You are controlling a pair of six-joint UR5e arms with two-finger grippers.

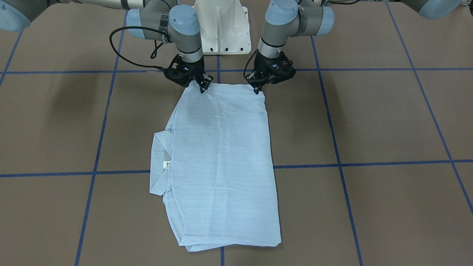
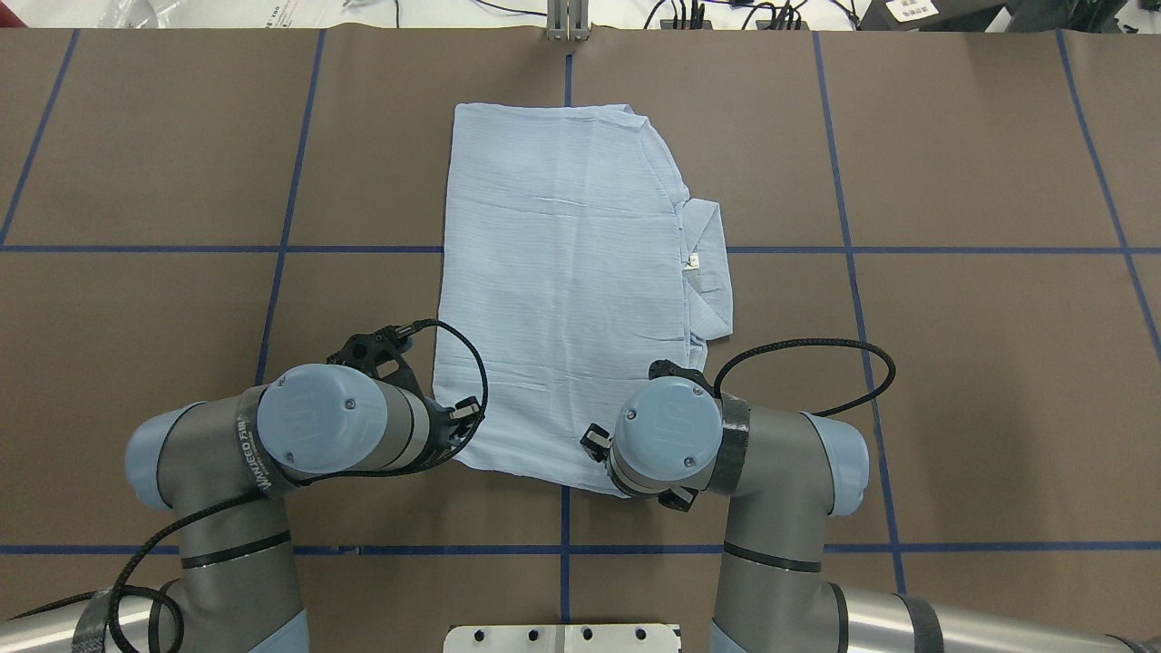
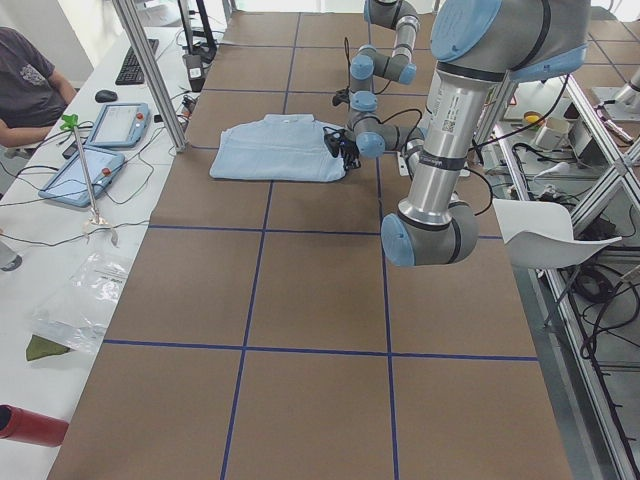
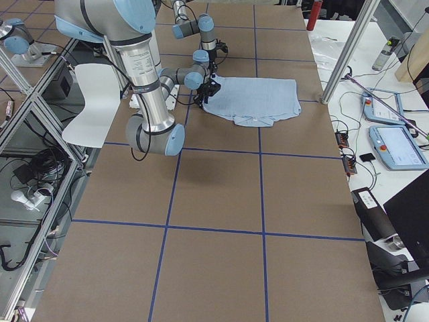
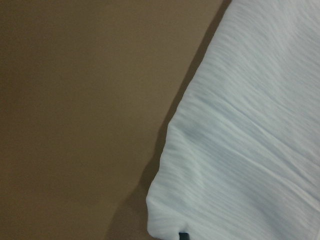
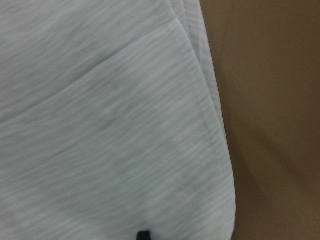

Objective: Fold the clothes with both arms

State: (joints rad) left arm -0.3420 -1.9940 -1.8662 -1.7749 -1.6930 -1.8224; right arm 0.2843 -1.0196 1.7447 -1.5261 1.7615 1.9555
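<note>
The shirt [image 1: 221, 147] stretches lengthwise away from the robot, one near corner pinched narrowly by the left end effector [image 1: 257, 88] and the other between the still open jaws of the right end effector [image 1: 202, 87].

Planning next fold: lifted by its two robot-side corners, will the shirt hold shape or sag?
Likely sags: the shirt lies limp in creased layers, so it should droop between the left end effector and right end effector. Thin, so probably light. Its protruding collar may flop.
</note>
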